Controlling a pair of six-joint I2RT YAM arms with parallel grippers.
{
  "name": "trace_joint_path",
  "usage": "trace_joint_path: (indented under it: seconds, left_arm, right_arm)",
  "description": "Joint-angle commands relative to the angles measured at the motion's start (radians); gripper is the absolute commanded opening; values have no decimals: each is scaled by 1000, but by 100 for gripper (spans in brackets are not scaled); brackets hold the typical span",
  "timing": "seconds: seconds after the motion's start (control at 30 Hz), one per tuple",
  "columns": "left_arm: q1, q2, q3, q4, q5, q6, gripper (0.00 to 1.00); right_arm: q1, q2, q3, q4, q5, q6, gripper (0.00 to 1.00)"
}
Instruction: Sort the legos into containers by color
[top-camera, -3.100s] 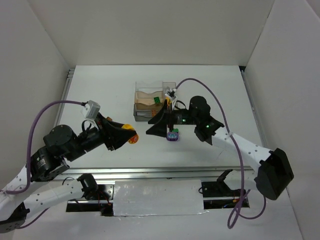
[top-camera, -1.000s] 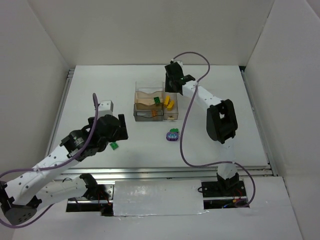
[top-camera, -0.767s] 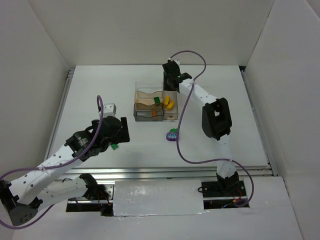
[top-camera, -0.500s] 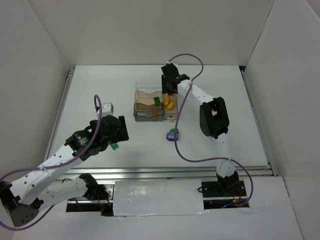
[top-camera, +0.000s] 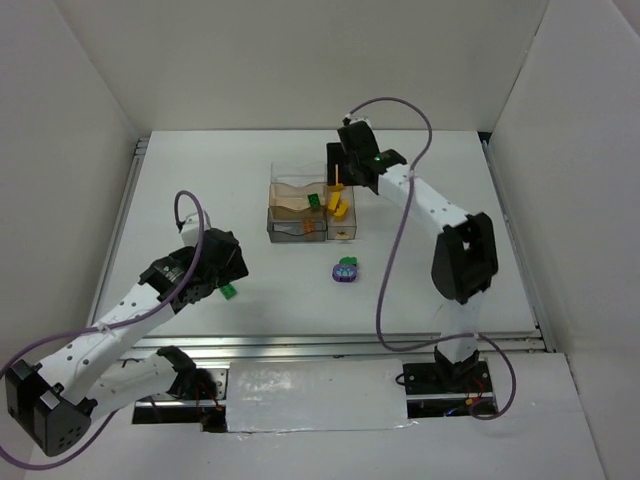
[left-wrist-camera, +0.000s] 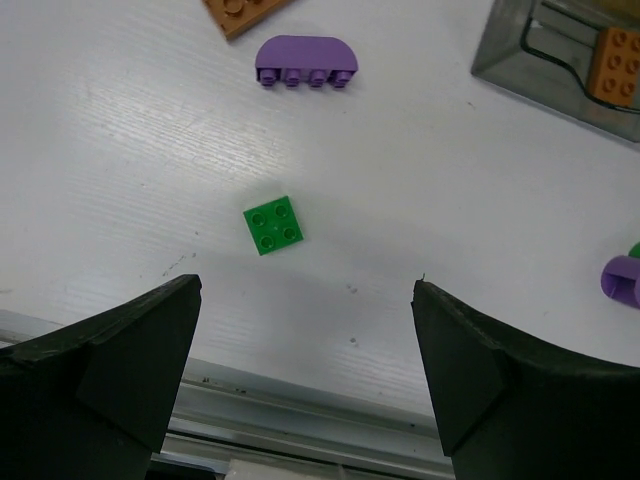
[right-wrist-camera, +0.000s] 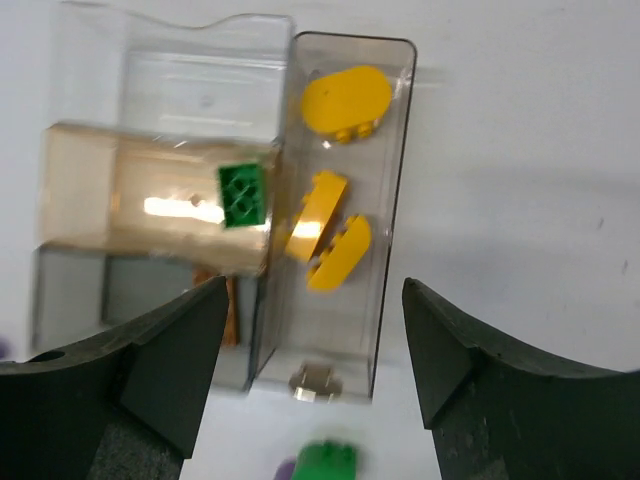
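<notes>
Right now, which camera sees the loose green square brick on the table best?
The left wrist camera: the green square brick sits mid-picture, four studs clear. The top camera shows only a green speck by the left arm. The right wrist camera misses it.

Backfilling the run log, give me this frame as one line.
left gripper open above green brick | right gripper open above yellow-brick bin | purple-green piece on table

Built of white links and black joint housings on the left arm and right arm alike. Trailing a purple cable apiece. Tipped with matte black wedge fingers.
</notes>
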Motion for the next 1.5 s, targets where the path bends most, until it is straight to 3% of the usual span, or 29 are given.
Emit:
trace_joint_path:
  seconds: [0.0, 0.27, 0.37, 0.57, 0.93, 1.1, 1.13, 1.2, 1.23, 1.3, 1.47]
  left_arm:
    - [39, 13, -30, 16, 6, -52, 99]
    - [97, 175, -65, 117, 71, -66, 99]
    - [129, 235, -73, 137, 56, -86, 95]
    - [191, 307, -105, 237, 88, -91, 84]
    - [200, 455, -159, 332, 135, -111, 78]
    - [200, 447, -182, 352, 135, -112, 53]
    - [201, 447, -183, 353, 138, -114, 39]
    - [200, 441, -185, 355, 145, -115, 26]
    - [201, 438, -182, 353, 151, -115, 13]
    - [200, 418, -173, 349, 170, -115, 0]
    - [200, 253, -145, 349, 292, -146, 0]
  right_arm:
    - [81, -258, -121, 75, -62, 15, 78]
    - [186, -616, -513, 165, -260, 68, 78]
    - [211, -709, -624, 199, -347, 91, 78]
    - [249, -816, -722, 190, -351, 113, 78]
    - [260, -839, -758, 185, -349, 114, 78]
    - [263, -838, -764, 194, -354, 117, 78]
    - [263, -835, -768, 199, -357, 119, 78]
    - [261, -835, -778, 219, -383, 128, 78]
    - [264, -832, -791, 231, -396, 134, 78]
    - [263, -832, -819, 294, -435, 174, 78]
    - [290, -855, -1017, 597, -415, 404, 78]
